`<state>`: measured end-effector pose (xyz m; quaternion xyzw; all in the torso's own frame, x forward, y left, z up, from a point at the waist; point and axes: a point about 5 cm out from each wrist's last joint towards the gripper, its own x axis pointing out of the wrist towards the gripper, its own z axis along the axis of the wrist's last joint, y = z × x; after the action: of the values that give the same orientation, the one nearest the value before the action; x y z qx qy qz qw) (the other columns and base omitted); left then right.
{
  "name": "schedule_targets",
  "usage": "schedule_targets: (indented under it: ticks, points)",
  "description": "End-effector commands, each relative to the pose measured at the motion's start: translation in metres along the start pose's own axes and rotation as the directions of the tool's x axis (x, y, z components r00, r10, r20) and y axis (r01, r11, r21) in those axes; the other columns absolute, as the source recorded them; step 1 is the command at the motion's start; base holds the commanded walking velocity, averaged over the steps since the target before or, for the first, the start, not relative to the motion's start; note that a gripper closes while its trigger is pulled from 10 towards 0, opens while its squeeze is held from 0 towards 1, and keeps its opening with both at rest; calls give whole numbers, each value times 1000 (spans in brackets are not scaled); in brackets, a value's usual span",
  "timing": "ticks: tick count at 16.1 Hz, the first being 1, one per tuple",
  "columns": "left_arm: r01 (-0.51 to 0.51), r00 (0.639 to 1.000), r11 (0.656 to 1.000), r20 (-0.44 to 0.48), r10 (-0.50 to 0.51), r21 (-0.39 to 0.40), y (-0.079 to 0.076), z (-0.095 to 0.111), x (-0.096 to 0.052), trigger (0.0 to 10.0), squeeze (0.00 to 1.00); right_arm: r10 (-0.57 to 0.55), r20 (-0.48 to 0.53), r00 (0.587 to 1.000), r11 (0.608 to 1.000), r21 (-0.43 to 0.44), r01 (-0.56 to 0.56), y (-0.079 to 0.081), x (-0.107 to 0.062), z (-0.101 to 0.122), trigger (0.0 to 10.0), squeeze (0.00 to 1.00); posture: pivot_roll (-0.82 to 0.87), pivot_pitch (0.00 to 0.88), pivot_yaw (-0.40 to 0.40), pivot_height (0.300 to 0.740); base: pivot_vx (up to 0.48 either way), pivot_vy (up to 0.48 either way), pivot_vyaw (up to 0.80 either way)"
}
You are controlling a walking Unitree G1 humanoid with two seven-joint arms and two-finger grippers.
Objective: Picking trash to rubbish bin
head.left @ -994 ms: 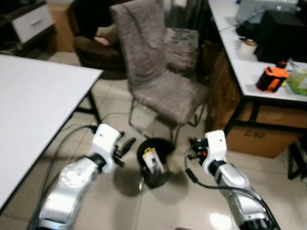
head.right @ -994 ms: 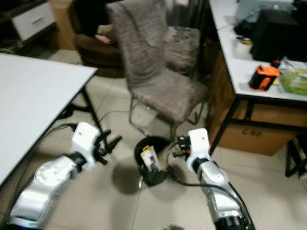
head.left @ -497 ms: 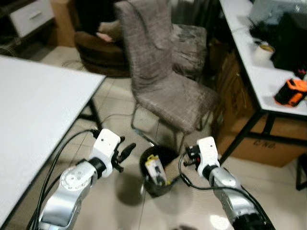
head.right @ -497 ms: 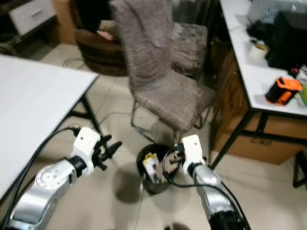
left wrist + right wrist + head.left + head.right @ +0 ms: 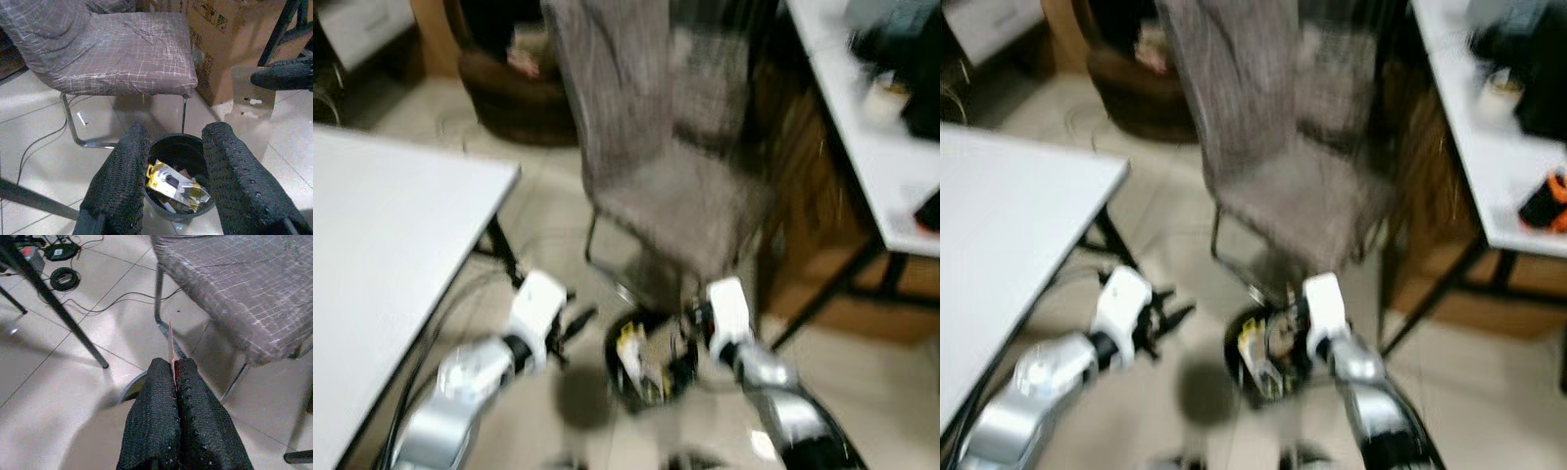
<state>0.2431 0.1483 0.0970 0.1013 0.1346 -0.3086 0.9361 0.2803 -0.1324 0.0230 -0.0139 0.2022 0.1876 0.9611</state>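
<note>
It looks like an office: white desks (image 5: 382, 245), a grey fabric chair (image 5: 122, 44), cardboard boxes (image 5: 220, 29), floor cables (image 5: 63, 279), tiled floor.

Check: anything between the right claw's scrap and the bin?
Nothing visible. The right claw is shut on a thin scrap just above the rim of the black bin, whose open top already holds trash. The grey chair stands behind the bin, off the path.

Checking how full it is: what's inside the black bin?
The black bin holds a yellow-and-white package with brownish scraps beside it. Whatever lies beneath them is covered.
</note>
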Motion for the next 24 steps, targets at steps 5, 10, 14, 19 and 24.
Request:
schedule_targets:
  ticks: [5, 10, 14, 19, 24]
  points:
    - [194, 981, 980, -3, -194, 35, -20, 3, -7, 10000, 0, -5, 16, 1000, 999, -45, 5, -5, 6, 3, 10000, 0, -38, 193, -17, 740, 0, 0, 0]
    - [270, 962, 962, -44, -268, 35, -27, 0, -12, 10000, 0, 11, -1, 1000, 995, -101, -11, -7, 18, 8, 10000, 0, -38, 197, -20, 740, 0, 0, 0]
    - [283, 958, 959, -54, -281, 28, -28, 0, -16, 10000, 0, 17, 3, 1000, 990, -140, -17, -5, 28, 19, 10000, 0, -30, 199, -26, 740, 0, 0, 0]
    - [278, 960, 960, -52, -276, 28, -28, 0, -16, 10000, 0, 29, 25, 999, 995, -97, -26, -5, 31, 23, 10000, 1000, -29, 197, -28, 740, 0, 0, 0]
    - [243, 969, 969, -44, -241, 41, -23, 1, -14, 10000, 0, 8, 26, 1000, 996, -86, -6, -9, 32, 23, 10000, 1000, -34, 190, -28, 740, 0, 0, 0]
